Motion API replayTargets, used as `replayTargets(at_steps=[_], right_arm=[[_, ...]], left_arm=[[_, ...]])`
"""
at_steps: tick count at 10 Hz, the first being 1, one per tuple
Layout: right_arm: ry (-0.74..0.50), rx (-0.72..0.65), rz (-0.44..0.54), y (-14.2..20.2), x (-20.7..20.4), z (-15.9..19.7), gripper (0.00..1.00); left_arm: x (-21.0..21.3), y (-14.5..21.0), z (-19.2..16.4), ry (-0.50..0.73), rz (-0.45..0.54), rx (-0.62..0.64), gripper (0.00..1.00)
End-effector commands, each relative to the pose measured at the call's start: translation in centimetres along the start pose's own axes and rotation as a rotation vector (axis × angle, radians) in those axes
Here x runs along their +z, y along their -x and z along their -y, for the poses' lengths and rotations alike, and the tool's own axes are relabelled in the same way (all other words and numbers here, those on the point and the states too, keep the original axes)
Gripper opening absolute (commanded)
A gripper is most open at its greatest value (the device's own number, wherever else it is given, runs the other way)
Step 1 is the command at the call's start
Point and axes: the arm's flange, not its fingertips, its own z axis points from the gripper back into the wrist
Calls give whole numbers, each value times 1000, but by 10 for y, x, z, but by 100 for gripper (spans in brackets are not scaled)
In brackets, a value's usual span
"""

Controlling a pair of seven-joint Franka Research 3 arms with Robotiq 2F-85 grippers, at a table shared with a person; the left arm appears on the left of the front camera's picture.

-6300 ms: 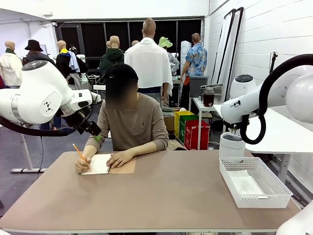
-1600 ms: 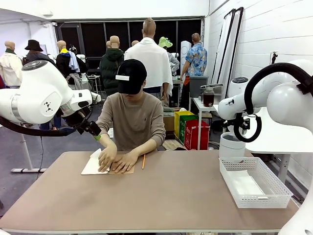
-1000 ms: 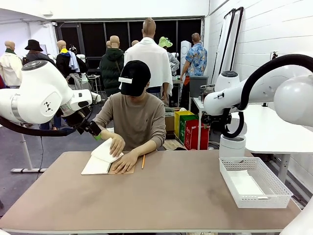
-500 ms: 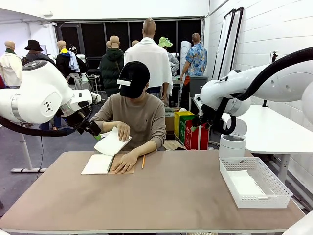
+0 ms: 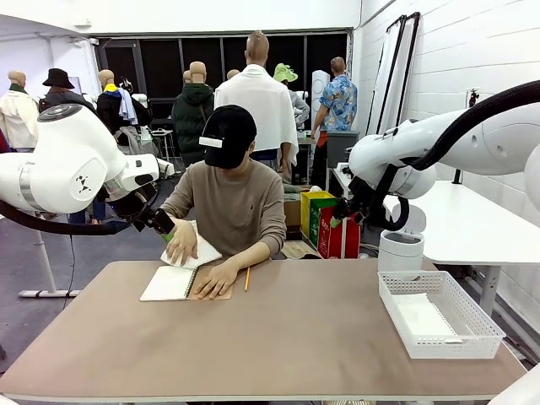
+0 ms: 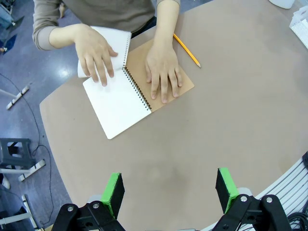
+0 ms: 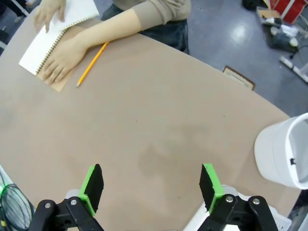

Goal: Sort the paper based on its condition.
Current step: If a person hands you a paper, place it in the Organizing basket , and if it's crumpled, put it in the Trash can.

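A person at the far side presses one hand on an open spiral notebook (image 5: 171,283) (image 6: 121,100) and grips a loose-looking white page of paper (image 5: 197,250) (image 6: 114,40) with the other hand, bent up over the notebook's far edge. Another white sheet (image 5: 420,320) lies flat in the mesh basket. My left gripper (image 6: 169,192) hangs open high over the table's near left, nothing between its green pads (image 6: 113,191). Above the table's middle, my right gripper (image 7: 150,186) is open and holds nothing. It also appears dark beside the person's shoulder (image 5: 341,216).
An orange pencil (image 5: 246,278) (image 6: 186,49) (image 7: 92,63) lies just right of the notebook. The white mesh basket (image 5: 456,337) stands at the right edge. A white cylindrical bin (image 5: 400,251) (image 7: 284,151) stands on the table beyond it.
The person lifted a notebook page, then brought it down toward the notebook's far left. My right arm swung left and higher over the table; the left arm stayed still.
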Motion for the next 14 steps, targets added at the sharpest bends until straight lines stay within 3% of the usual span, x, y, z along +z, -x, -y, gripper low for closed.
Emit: replayTargets(at_steps=[1, 5, 7, 14], right_arm=[[1, 0, 0, 1, 1, 2, 100], [-167, 182, 42, 30, 14, -56, 100], [-182, 247, 68, 48, 27, -74, 100], [-184, 287, 168, 76, 69, -81, 100]], left_arm=[[0, 1, -1, -1, 0, -3, 100], [0, 1, -1, -1, 0, -3, 100], [0, 1, -1, -1, 0, -3, 100], [0, 1, -1, -1, 0, -3, 100]])
